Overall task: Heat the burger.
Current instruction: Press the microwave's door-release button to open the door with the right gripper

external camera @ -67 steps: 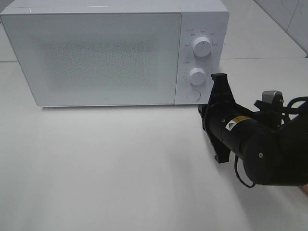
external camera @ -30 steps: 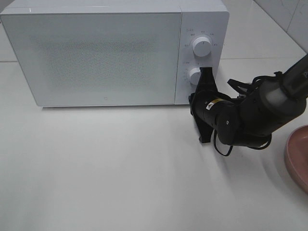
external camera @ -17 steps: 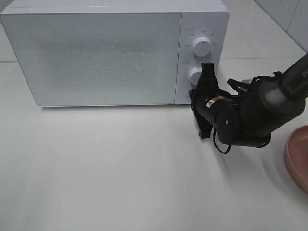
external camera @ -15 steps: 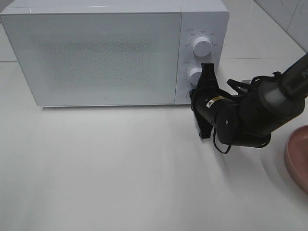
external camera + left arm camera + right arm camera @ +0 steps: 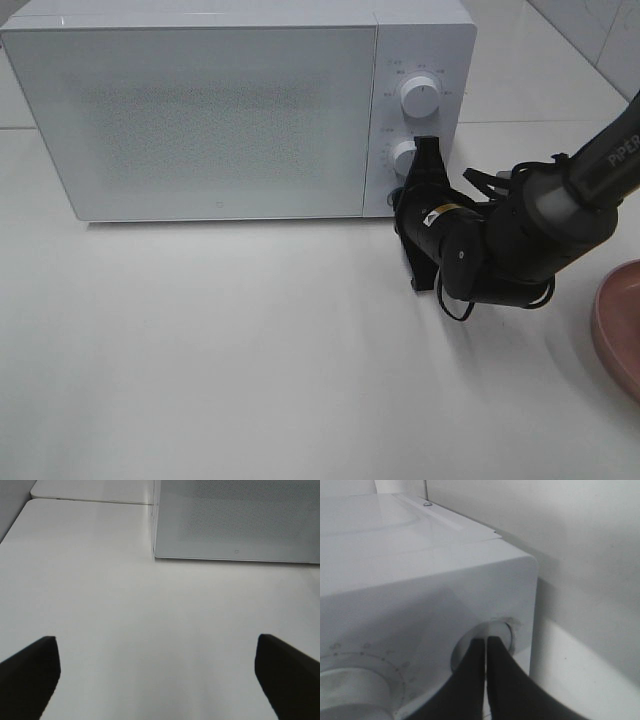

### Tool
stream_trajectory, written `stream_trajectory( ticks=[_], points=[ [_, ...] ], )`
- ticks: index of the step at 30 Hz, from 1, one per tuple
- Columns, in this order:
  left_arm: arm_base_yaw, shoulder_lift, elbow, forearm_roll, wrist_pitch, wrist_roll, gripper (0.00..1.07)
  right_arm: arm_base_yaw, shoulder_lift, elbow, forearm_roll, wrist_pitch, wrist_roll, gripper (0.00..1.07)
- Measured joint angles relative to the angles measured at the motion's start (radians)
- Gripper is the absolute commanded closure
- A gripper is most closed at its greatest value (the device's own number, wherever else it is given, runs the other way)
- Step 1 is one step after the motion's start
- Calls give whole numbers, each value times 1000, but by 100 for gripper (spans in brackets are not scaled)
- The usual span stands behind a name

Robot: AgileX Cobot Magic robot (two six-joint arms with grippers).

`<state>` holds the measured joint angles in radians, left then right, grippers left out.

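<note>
From the high camera, the microwave (image 5: 200,110) stands at the back of the bench (image 5: 250,350) with its door (image 5: 200,130) shut; the right claw (image 5: 404,198) is pressed together and pokes into the lower corner of the control panel, just under the lower knob (image 5: 404,157) and well below the upper knob (image 5: 418,97); the burger shows nowhere here, and the frosted door hides whether it sits inside; a pink plate (image 5: 620,325) peeks in at the right edge, its visible part bare; the right arm is plainly the nearer one to the panel. From the left wrist, the left claw (image 5: 155,639) hangs spread wide over bare bench, holding nothing, well apart from the microwave (image 5: 235,520), with no burger in sight. From the right wrist, the right claw (image 5: 485,645) has its closed tips touching the round button (image 5: 501,630) beside the dial (image 5: 350,685); this looks like a press to release the door, so the coming move turns on the tips pushing straight into the button; nothing stands in the way, though the arm sits close to the front where a door might swing.
</note>
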<state>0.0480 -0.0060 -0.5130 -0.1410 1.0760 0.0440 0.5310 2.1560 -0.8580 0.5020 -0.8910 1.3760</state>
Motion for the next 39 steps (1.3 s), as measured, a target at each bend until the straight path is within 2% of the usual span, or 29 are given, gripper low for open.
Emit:
stream_trajectory(
  ticks=[39],
  points=[
    [0,0,0,0,0,0,9,33,60,-100,171,-17,-138,107]
  ],
)
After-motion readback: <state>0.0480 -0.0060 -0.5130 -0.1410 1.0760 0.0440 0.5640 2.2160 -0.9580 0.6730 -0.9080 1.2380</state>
